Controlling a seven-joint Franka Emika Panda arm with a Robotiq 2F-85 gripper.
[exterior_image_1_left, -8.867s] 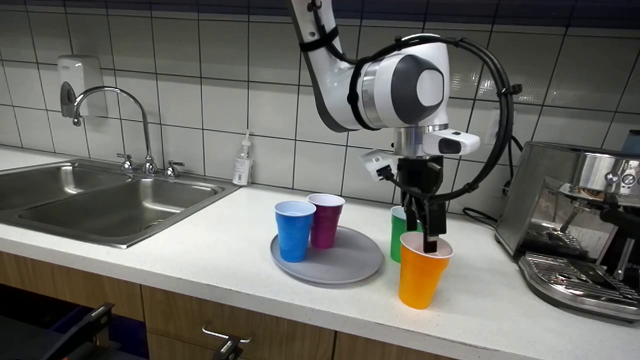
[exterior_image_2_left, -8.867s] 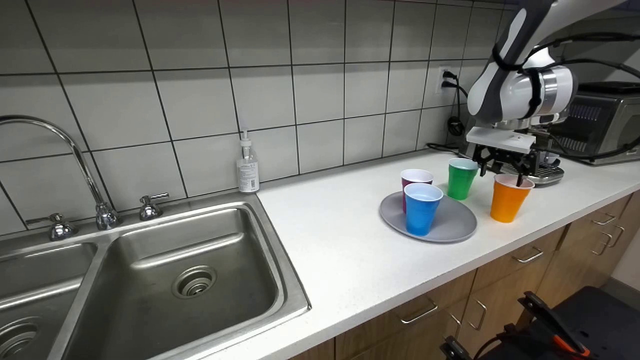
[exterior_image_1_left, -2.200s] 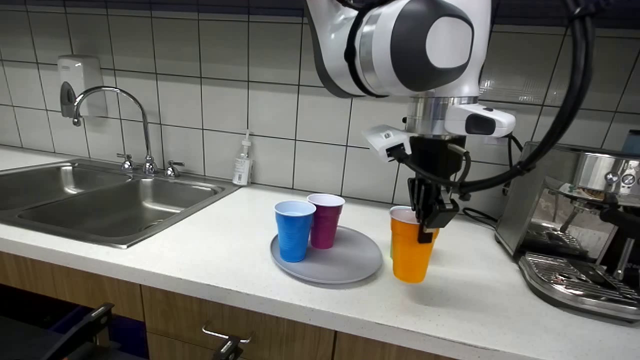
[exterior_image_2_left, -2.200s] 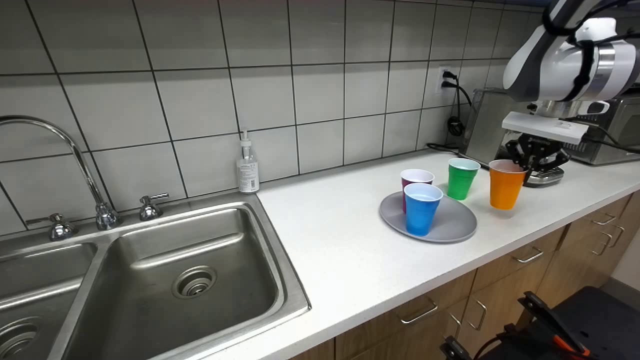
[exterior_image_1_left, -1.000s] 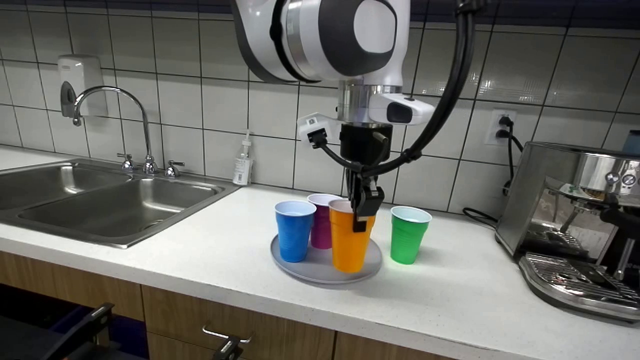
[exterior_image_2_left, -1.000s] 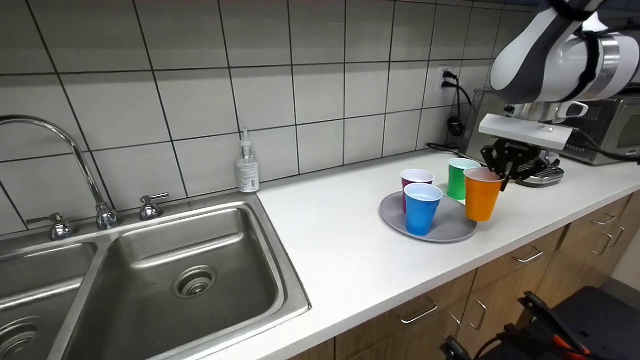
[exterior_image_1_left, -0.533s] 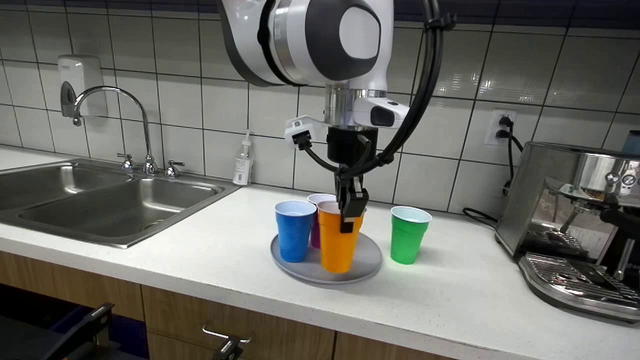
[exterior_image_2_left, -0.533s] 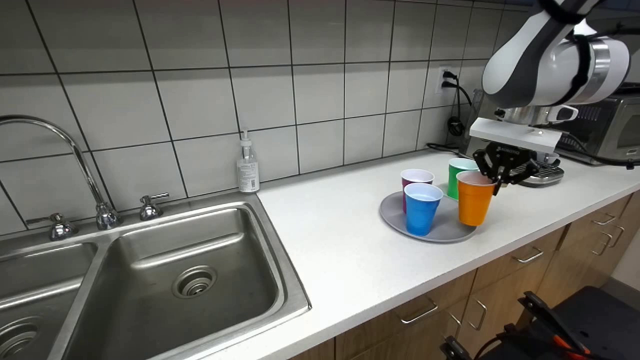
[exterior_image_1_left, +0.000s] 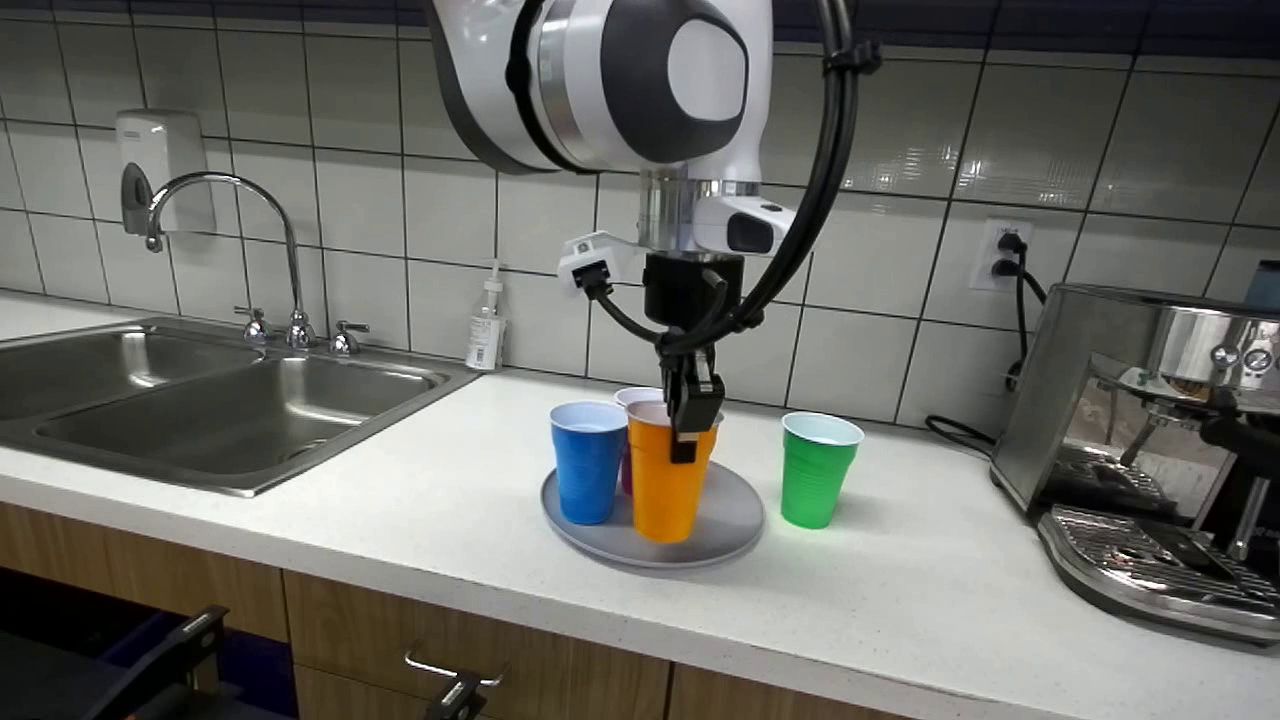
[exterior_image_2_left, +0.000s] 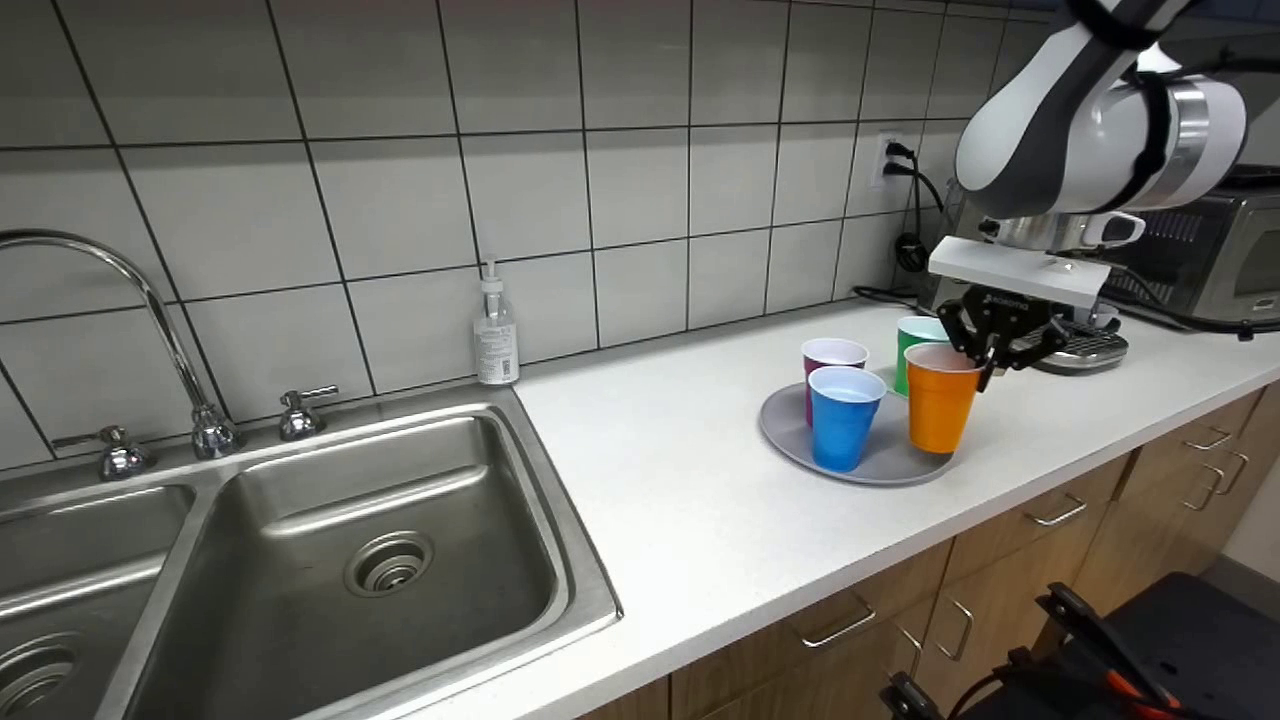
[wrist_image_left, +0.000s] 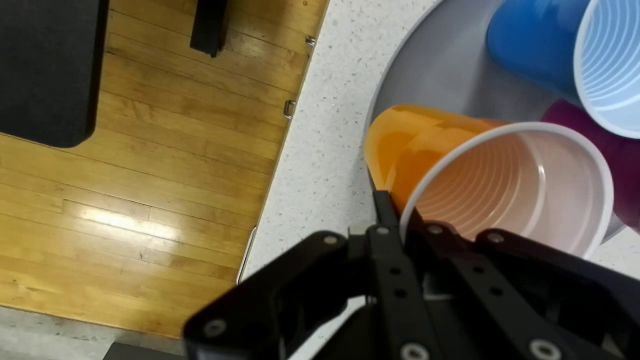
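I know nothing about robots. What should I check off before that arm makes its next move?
1. Claw closed on the orange cup: ok, pinching its rim.
2. Orange cup touching the plate: not yet; it is held above it.
3. Blue cup and purple cup upright on the plate: ok.
4. Orange cup apart from the blue cup: ok, a gap shows.
5. Green cup clear of the plate: ok, standing on the counter.
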